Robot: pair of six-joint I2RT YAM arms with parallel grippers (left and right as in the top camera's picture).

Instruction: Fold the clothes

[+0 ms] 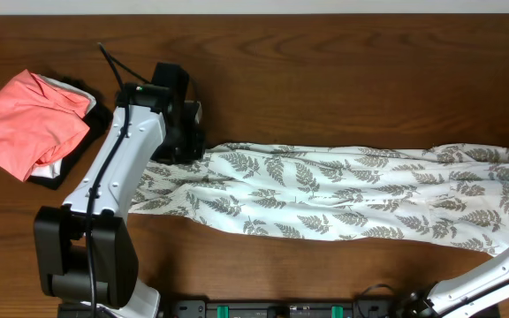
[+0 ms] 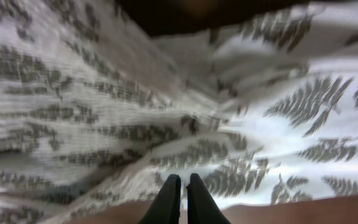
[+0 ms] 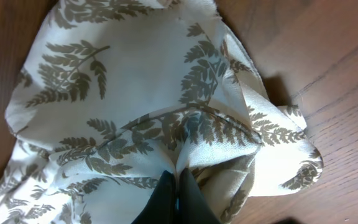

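Pinching the fern-print dress [image 1: 343, 190] with the shut left hand [image 2: 183, 180], fabric bunched just ahead; gripping its other end with the closed right hand [image 3: 176, 177], wooden surface [image 3: 340, 81] beside.

The left arm [image 1: 117, 168] reaches forward from its base, wrist tipped downward; the left gripper [image 2: 180, 182] has its fingers pressed together; the right arm [image 1: 487, 281] lies low at the near edge; the right gripper [image 3: 176, 179] is pinched closed on a fold of the dress [image 3: 135, 74].
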